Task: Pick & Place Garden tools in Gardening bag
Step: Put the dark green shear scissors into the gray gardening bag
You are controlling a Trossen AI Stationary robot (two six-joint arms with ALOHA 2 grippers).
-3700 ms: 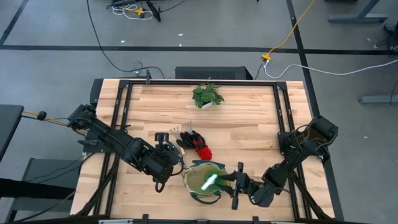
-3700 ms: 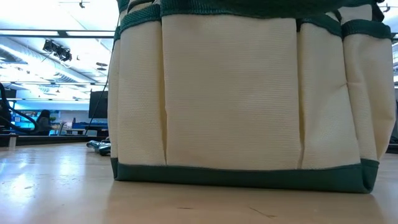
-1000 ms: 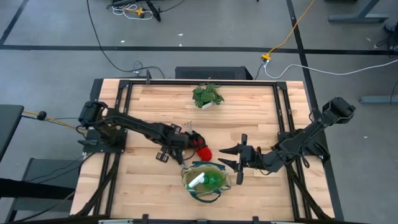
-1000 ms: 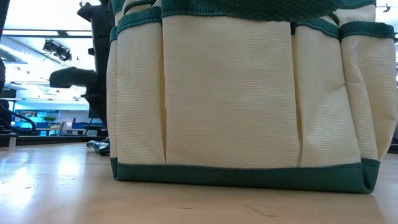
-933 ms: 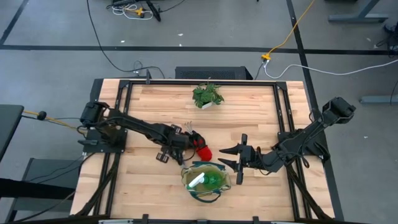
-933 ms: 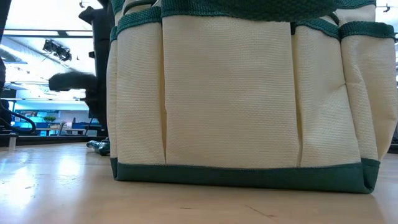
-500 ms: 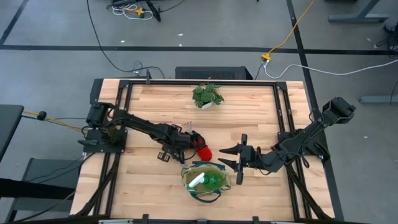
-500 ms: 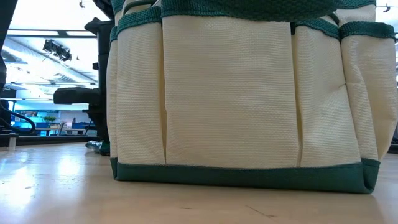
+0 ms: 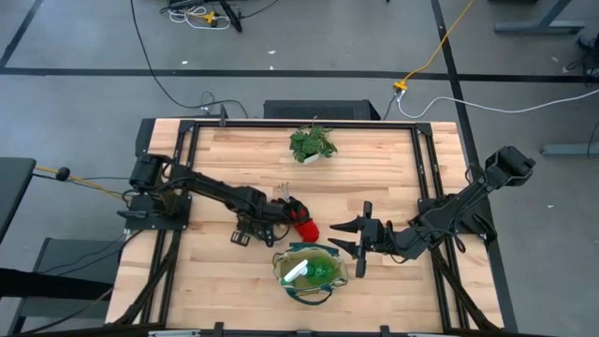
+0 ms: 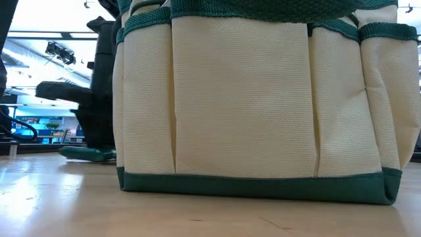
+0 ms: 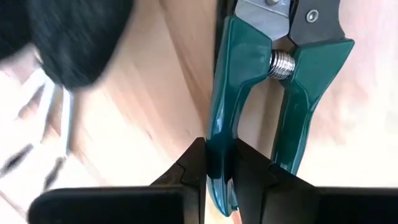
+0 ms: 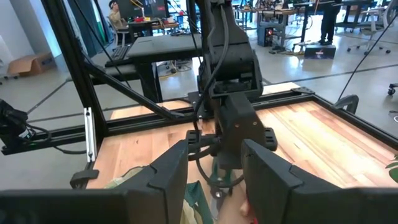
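Note:
The pruning shears (image 11: 273,81) have teal handles and lie on the wood. My left gripper (image 11: 221,168), just left of the gloves in the high view (image 9: 255,223), is shut on one handle. The arm hides the shears from above. One teal handle (image 10: 89,153) shows at table level left of the bag. The red-and-black gloves (image 9: 301,223) and the pronged rake (image 9: 279,195) lie beside it. The beige bag (image 9: 285,281) stands at the near edge with the green spray bottle (image 9: 314,271) inside. My right gripper (image 9: 335,236) is open and empty, right of the bag. My left gripper pinches one teal handle of the shears (image 11: 219,146) between its two fingers (image 11: 186,177), between the pivot bolt and the handle's free end. The fingers come from above and lie across the handle. The other handle (image 11: 298,124) stays free beside it. The shears lie flat against the table.
A leafy potted plant (image 9: 312,143) stands at the far middle of the table. Black rails run along the table's left and right sides. In the low view the bag (image 10: 243,99) fills most of the picture. The right wrist view (image 12: 214,180) looks across at the left arm.
My left gripper has gone a little toward the table's left edge and down beside the gloves. In the low view the arm has come into view just left of the bag, and a teal handle now shows at table level there. My right arm has risen and moved away from the bag.

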